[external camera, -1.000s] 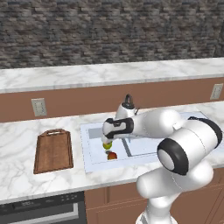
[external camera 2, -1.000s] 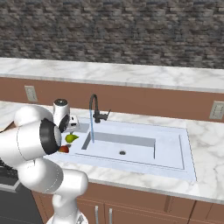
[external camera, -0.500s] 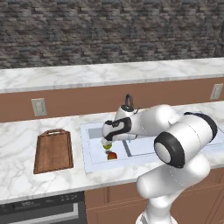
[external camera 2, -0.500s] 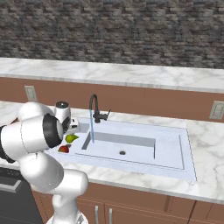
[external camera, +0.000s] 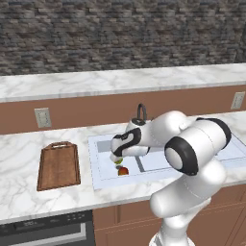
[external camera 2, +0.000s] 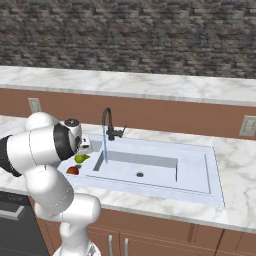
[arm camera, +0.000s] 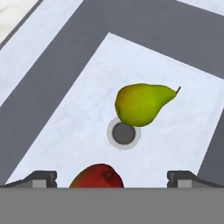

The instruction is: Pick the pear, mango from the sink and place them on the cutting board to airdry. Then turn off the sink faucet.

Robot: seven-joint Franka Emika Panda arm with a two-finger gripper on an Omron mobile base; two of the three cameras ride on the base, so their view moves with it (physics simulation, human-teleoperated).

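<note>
Fingers (arm camera: 43, 178) spread wide, nothing between them, as the gripper (arm camera: 111, 180) hovers over the sink (arm camera: 65, 109) basin. Pear (arm camera: 142, 104) lies above the drain, long axis toward two o'clock, stem end leading. Mango (arm camera: 97, 176) sits at six o'clock.

From behind and to my left, my white arm rises from five o'clock and bends toward the middle, my gripper (external camera: 116, 157) reaching down into the left basin of the white sink (external camera: 98, 169); I cannot tell how its fingers stand. Just under it, at its six o'clock, lies the yellow-green pear (external camera: 118, 161), and just beside the pear at five o'clock lies the red-orange mango (external camera: 123, 170). The black sink faucet (external camera: 141, 111) arches behind my arm at twelve o'clock. The brown cutting board (external camera: 58, 166) lies on the marble counter (external camera: 19, 158) at nine o'clock, apart from the sink, its loop handle toward the wall.
</note>
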